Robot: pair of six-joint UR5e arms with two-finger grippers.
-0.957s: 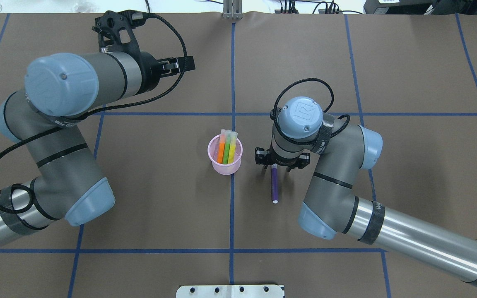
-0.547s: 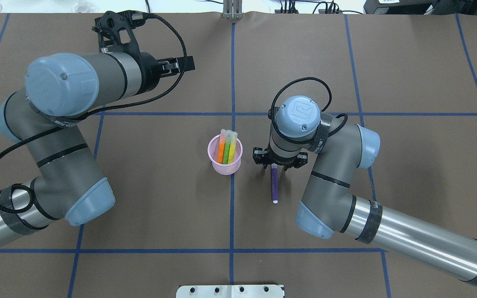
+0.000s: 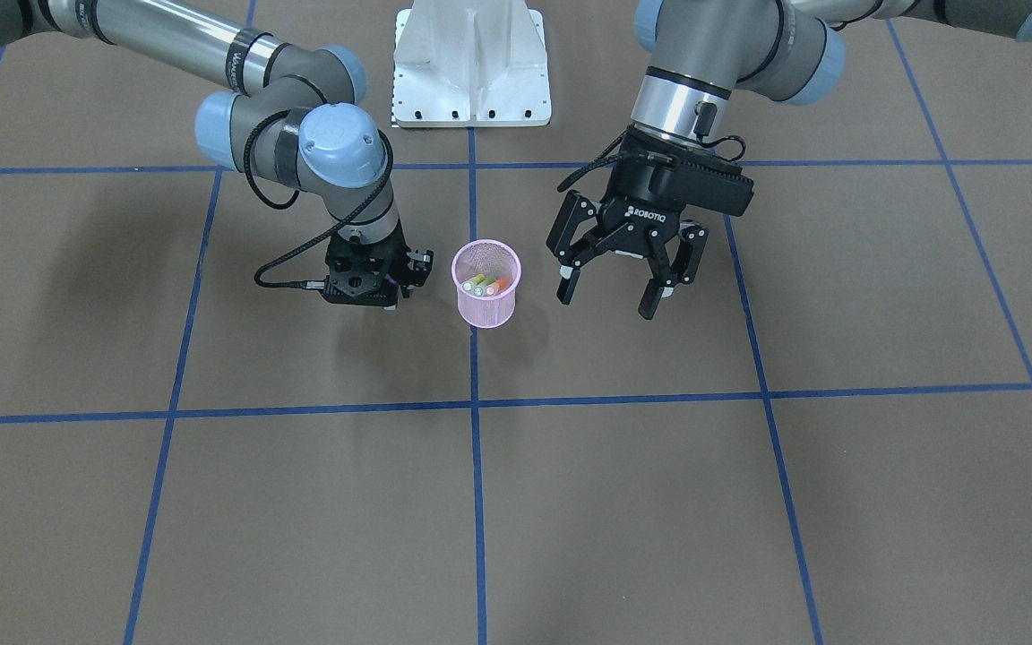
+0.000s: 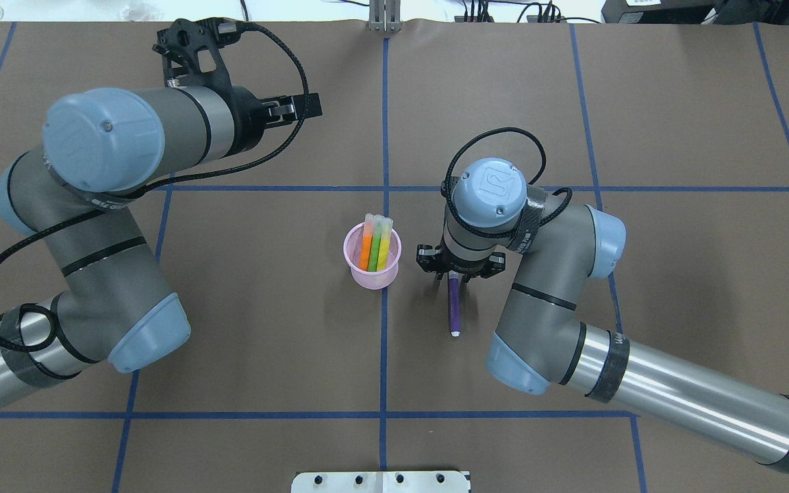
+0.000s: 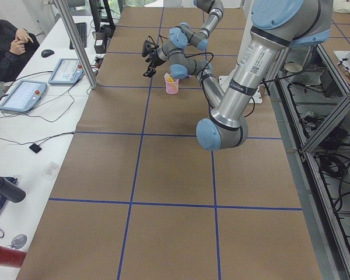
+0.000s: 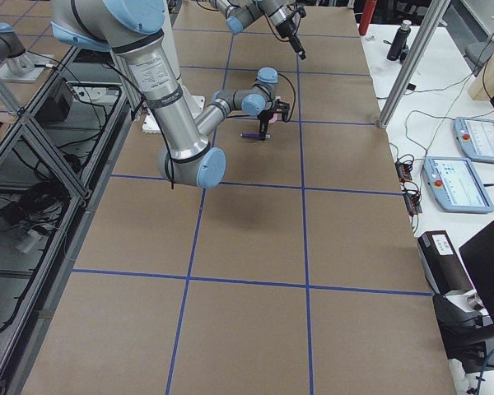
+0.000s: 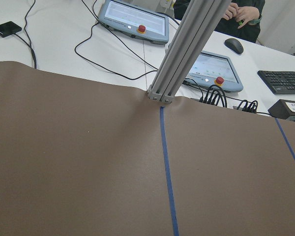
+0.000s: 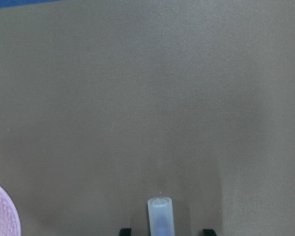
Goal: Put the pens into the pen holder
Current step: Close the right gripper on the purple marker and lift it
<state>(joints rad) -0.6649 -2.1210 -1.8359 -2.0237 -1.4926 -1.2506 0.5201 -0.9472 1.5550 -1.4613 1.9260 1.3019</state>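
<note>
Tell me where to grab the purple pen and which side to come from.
Grip the purple pen on its barrel just behind the pale cap, coming straight down from above. It lies flat on the table, so only its top is free, and its slim round sides suit fingers closing across its width. The right gripper straddles that end, open.

**Pale cap between two dark tips**

At the bottom edge, a pen (image 8: pixel 160 214) shows its translucent pale cap. It sits between two black fingertips (image 8: pixel 125 231), with a gap on each side. Bare brown worktop (image 8: pixel 147 98) fills the rest. The holder (image 8: pixel 0 216), pink, curves in at lower left.
</note>
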